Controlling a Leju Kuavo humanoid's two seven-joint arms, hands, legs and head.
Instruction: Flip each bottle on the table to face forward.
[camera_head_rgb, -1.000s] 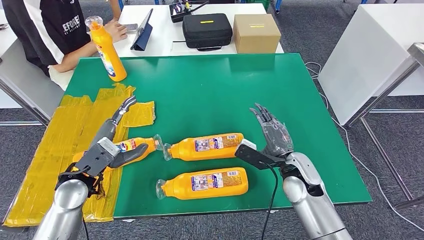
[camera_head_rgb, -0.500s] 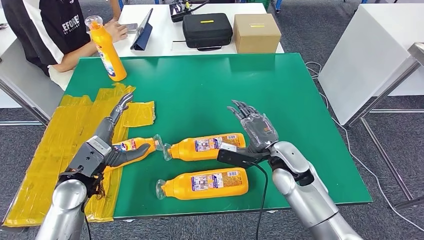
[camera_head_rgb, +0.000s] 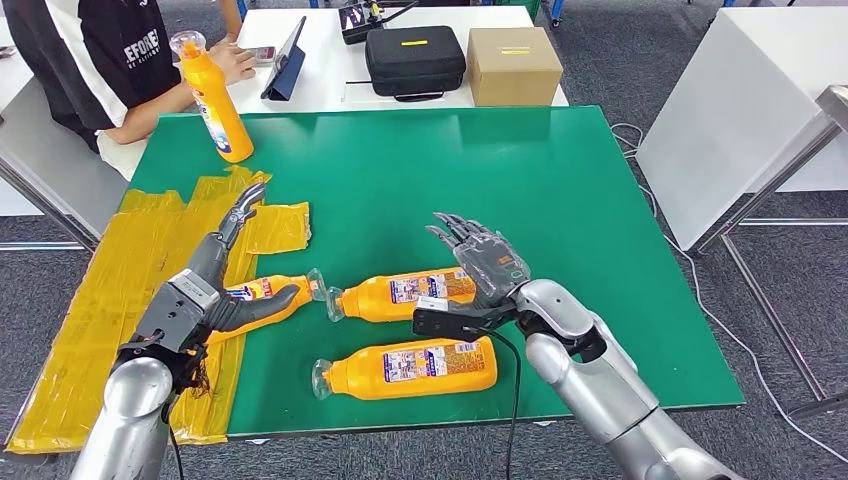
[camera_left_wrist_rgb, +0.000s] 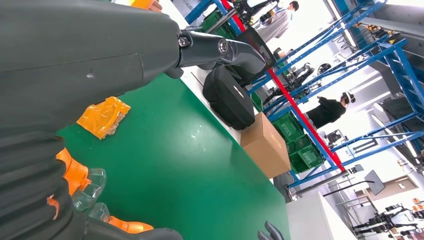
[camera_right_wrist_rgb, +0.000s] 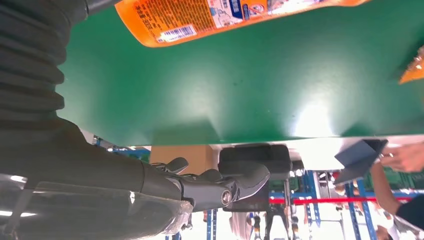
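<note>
We see four orange bottles with clear caps and printed labels on the green desk (camera_head_rgb: 560, 190). The middle bottle (camera_head_rgb: 405, 293) lies on its side, cap toward the robot's left, its label of small coloured pictures facing up. The right hand (camera_head_rgb: 478, 272) hangs over that bottle's base end, its fingers spread and straight, the dark wrist camera mount jutting across just at the bottle's near side; we cannot tell whether it touches the plastic, and it holds nothing. The near bottle (camera_head_rgb: 410, 368) lies just beside the desk's front edge, also capped to the left with its label up. The left bottle (camera_head_rgb: 268, 292) lies on its side where the green surface meets the yellow tape (camera_head_rgb: 95, 300), and the left hand (camera_head_rgb: 215, 285) is over it, thumb held in the air above its body and the darker fingers stretched out above the tape, not closed around it. The upright bottle (camera_head_rgb: 213, 97) stands at the far left corner, leaning slightly, near a seated person (camera_head_rgb: 110, 55). Behind the desk a black case (camera_head_rgb: 414, 60) and a cardboard box (camera_head_rgb: 512, 65) rest on a white table.
</note>
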